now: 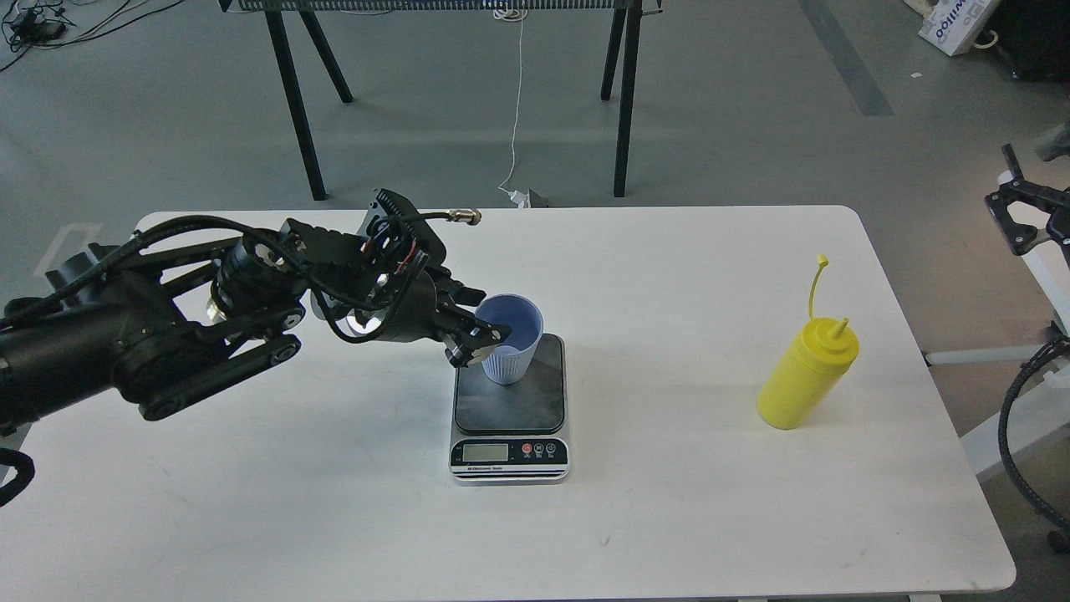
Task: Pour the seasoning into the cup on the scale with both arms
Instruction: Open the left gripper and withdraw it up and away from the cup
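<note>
The pale blue ribbed cup (511, 343) stands upright on the back part of the scale's dark platform (518, 401). My left gripper (482, 333) reaches in from the left and is shut on the cup's left side, one finger by the rim and one lower on the wall. The yellow seasoning bottle (804, 378) stands upright on the right side of the table, its cap strap sticking up. A black end of my right arm (1021, 211) shows at the right edge, beyond the table and far from the bottle. Its fingers cannot be told apart.
The scale's display and buttons (508, 452) face the front edge of the white table (669, 518). Black stand legs (623, 100) and a white cable are on the floor behind the table. A cabled frame (1024, 435) stands off the table's right side.
</note>
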`<state>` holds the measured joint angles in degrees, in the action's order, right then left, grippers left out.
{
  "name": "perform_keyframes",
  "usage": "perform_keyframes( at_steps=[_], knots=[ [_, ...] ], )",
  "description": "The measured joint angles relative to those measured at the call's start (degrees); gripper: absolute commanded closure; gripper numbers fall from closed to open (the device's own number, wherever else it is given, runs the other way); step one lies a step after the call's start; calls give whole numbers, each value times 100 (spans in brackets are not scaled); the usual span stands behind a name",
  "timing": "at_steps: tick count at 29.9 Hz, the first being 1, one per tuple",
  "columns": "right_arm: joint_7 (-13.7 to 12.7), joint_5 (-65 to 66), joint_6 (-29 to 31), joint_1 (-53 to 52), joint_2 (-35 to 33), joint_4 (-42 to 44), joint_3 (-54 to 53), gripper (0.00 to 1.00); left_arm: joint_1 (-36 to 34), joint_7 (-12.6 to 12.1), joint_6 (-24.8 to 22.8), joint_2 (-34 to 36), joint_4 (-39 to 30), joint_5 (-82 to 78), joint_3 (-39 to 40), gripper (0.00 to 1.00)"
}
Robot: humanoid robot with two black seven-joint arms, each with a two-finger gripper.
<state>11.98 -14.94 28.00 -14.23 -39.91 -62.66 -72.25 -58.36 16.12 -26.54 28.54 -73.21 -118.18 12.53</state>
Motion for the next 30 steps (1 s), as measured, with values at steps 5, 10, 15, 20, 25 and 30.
perform_keyframes(
  at_steps=[5, 10, 15, 20, 25, 30],
  knots=[
    [-5, 0, 0, 26, -56, -13, 0, 0, -83, 23, 50, 47, -10, 725, 393, 15],
    [-18, -1, 0, 293, -317, -9, 0, 0, -278, 2, 66, 303, -21, 2354, 734, 9],
    [0, 32, 0, 847, -480, 32, 4, 0, -210, 21, 391, 425, 352, 4286, 1322, 0],
    [7, 54, 0, 1530, -879, 186, 5, 0, -105, 35, 652, 385, 1101, 6517, 1457, 0],
    [14, 52, 0, 1695, -966, 1090, 21, 0, -98, 34, 636, 362, 1642, 8808, 1503, 0],
    [16, -79, 0, 2028, -949, 1149, 74, 0, 16, 34, 528, 315, 2002, 10950, 1563, 0]
  ],
)
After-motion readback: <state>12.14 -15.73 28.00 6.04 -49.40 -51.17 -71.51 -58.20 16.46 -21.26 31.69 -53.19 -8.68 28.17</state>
